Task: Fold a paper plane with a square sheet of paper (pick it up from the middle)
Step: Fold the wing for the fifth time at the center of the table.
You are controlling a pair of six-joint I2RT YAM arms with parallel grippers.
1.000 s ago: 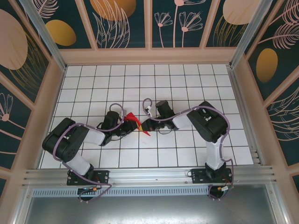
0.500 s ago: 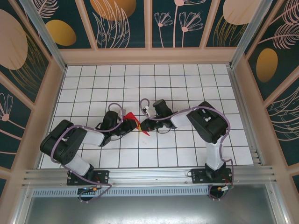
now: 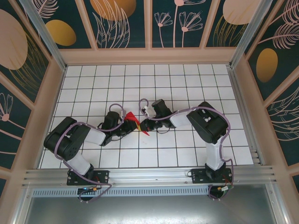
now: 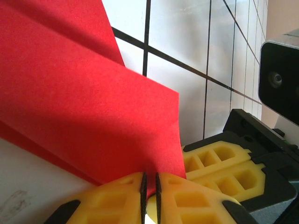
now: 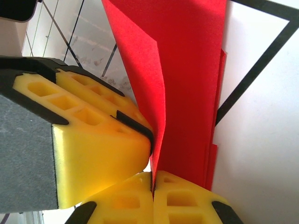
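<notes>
The square sheet of paper [image 3: 134, 121], bright red, is folded into a narrow, layered, pointed shape and sits between the two grippers at the middle of the table. My left gripper [image 3: 126, 126] grips its left side. In the left wrist view the yellow fingers [image 4: 117, 198] pinch a raised red flap [image 4: 84, 107] with only a thin slit between the pads. My right gripper [image 3: 144, 124] holds the right side. In the right wrist view its fingertips [image 5: 180, 198] are pressed shut on the edge of an upright fold [image 5: 187, 79]. The two grippers nearly touch.
The white gridded table [image 3: 187, 79] spreads out on all sides of the arms. Patterned walls [image 3: 149, 23] and a wooden rim enclose it. A metal rail [image 3: 149, 175] runs along the near edge at the arm bases.
Both grippers have stayed on the red paper. The right wrist has crept a little to the left, the left arm's elbow has shifted slightly, and the paper has hardly moved.
</notes>
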